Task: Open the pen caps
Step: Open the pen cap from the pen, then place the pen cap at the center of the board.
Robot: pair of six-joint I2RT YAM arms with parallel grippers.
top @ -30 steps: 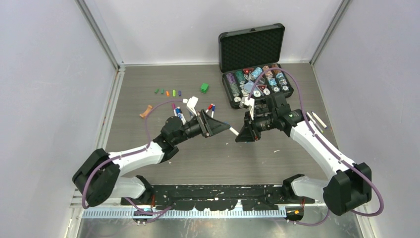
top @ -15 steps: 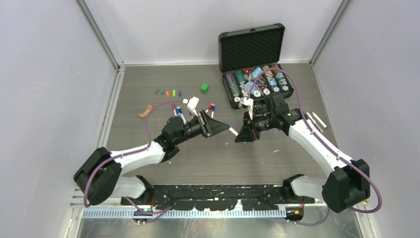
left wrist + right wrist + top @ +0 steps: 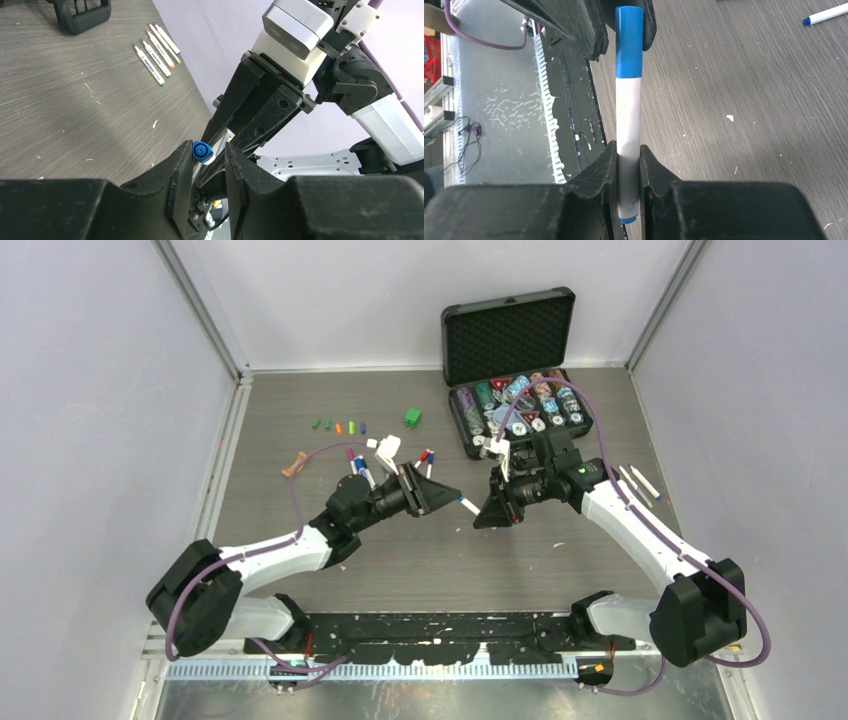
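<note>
Left claw (image 3: 207, 154) narrowed since earlier, now closing around blue cap (image 3: 201, 149); right claw (image 3: 628, 150) clamps pen (image 3: 629, 110) by white barrel above counter (image 3: 749, 100).

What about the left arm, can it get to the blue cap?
Probably yes. The blue cap sits right between the fingers of the left end effector, and the right end effector grips the pen lower down, leaving the cap bare.
</note>
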